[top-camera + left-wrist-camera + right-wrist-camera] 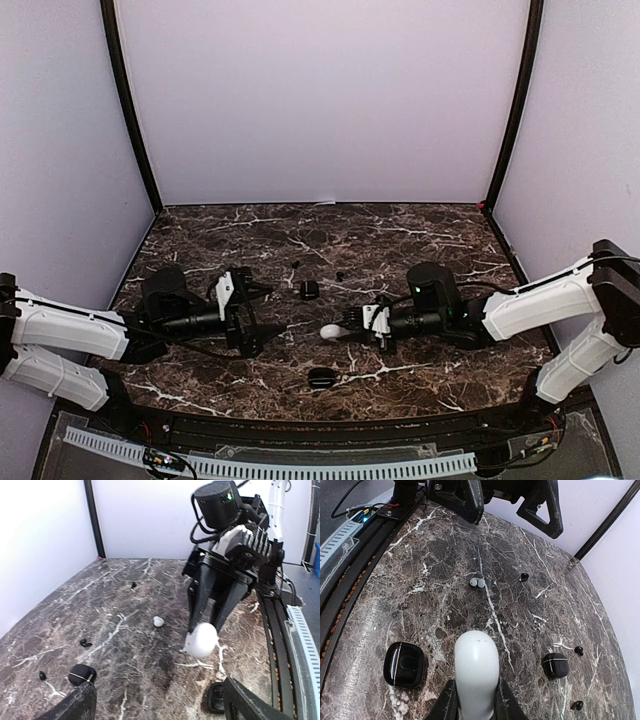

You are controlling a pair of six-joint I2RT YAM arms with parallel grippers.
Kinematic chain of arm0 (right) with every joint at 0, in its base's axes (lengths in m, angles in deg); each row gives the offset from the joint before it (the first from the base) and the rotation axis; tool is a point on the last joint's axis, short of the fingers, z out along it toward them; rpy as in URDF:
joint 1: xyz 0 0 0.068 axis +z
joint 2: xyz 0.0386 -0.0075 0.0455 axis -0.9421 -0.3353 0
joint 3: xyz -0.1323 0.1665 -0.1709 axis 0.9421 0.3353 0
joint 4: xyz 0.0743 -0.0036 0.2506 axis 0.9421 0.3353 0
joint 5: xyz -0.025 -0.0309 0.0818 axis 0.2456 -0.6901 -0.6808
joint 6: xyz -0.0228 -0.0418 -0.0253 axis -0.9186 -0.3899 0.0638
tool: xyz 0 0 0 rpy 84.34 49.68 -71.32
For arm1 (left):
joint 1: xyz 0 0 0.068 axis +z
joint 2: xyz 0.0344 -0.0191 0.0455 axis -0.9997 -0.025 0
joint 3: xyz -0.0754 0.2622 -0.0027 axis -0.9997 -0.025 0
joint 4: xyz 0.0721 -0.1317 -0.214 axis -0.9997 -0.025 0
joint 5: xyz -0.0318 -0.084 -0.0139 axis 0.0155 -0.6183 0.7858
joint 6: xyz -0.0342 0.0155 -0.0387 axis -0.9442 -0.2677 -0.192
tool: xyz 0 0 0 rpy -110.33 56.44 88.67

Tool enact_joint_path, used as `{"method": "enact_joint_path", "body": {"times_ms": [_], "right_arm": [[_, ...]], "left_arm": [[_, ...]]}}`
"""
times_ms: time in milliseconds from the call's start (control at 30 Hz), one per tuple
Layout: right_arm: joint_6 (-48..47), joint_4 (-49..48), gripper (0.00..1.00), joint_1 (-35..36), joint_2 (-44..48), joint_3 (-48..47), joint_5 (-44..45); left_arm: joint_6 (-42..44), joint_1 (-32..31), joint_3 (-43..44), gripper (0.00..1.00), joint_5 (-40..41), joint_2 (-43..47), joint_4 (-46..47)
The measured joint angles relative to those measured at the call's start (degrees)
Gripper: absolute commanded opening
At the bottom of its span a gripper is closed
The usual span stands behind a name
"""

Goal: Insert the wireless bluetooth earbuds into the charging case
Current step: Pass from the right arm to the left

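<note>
Earbuds, white ones (477, 582), lie as a pair touching each other on the marble worktop (380, 595), over on the left. They are to the left of the right pincer (476, 692) and beneath the left pincer (507, 510), and neither pincer touches them. Small black earbuds (524, 576) are scattered toward the far side, each well apart from the others.

The right pincer is narrowed around a white charging case (476, 660) and grips its rounded end, so the case points left toward the white pair. I cannot tell whether its lid is open; it looks closed. The left pincer stands wide and holds nothing.

Judging by their look, the buds are very light, hard and glossy, so they are likely to slip or skid away from a finger that lands off-centre. They are tiny against the fingers, so a hold probably wants the jaws brought nearly together first and then closed across the fattest part of one bud. Because the two touch, closing on one may nudge the other.

One black case (405, 664) sits on the near side of the right pincer and another black case (555, 665) on its far side.
</note>
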Motion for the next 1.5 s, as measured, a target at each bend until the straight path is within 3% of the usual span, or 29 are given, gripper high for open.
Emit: {"method": "enact_joint_path", "body": {"times_ms": [400, 1000, 1500], "right_arm": [[3.10, 1.57, 0.21, -1.25, 0.17, -0.09, -0.17], [6.38, -1.29, 0.20, -1.79, -2.03, -0.04, 1.01], [7.61, -6.64, 0.20, -2.25, -4.50, 1.25, 0.83]], "left_arm": [[-3.28, 0.00, -2.60, 0.99, 7.80, 0.22, 7.65], [-0.04, 0.00, -5.27, 0.94, 3.91, -2.54, 13.44], [2.97, -0.96, -3.98, 0.85, 0.35, -14.38, 15.43]]}}
